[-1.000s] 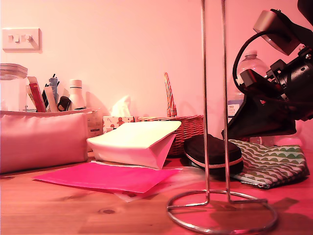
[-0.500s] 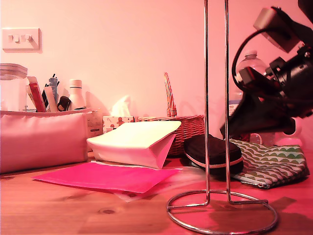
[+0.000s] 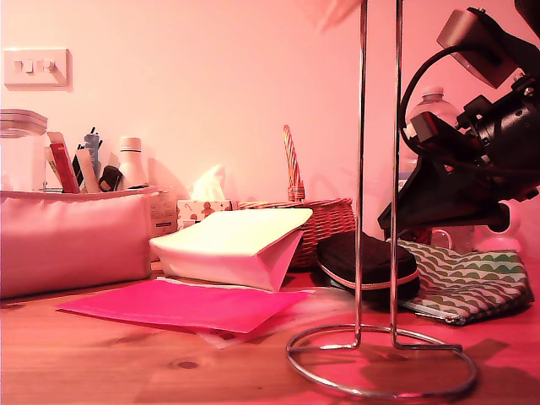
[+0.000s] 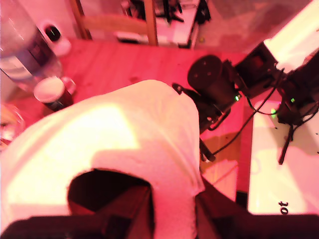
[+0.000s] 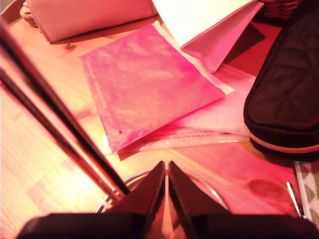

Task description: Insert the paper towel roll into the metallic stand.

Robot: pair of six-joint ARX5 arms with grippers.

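The paper towel roll (image 4: 114, 144), white and soft-looking, fills the first wrist view, and my first gripper (image 4: 169, 209) is shut on its wall with one finger down in the dark core. This gripper hangs high over the table, out of the exterior view. The metallic stand (image 3: 361, 169) rises in the exterior view's right half on its ring base (image 3: 380, 384), its two rods leaning slightly. A pale blur (image 3: 329, 10) touches the top edge beside the rods. My second gripper (image 5: 166, 172) is shut with nothing seen between its fingers, close by the rods (image 5: 60, 124) and above the ring (image 5: 212, 191).
Behind the stand lie a black pouch (image 3: 371, 261), a patterned pouch (image 3: 472, 283), a wicker basket (image 3: 325, 215), a white paper bag (image 3: 245, 245) and a pink sheet (image 3: 186, 304). A pink box (image 3: 76, 240) sits at the exterior view's left. A water bottle (image 4: 25, 50) stands below the roll.
The tops of the stand's rods have swung toward the exterior view's right, so the stand now leans the other way. A pale blur has come in at the top edge. The second arm shifted slightly.
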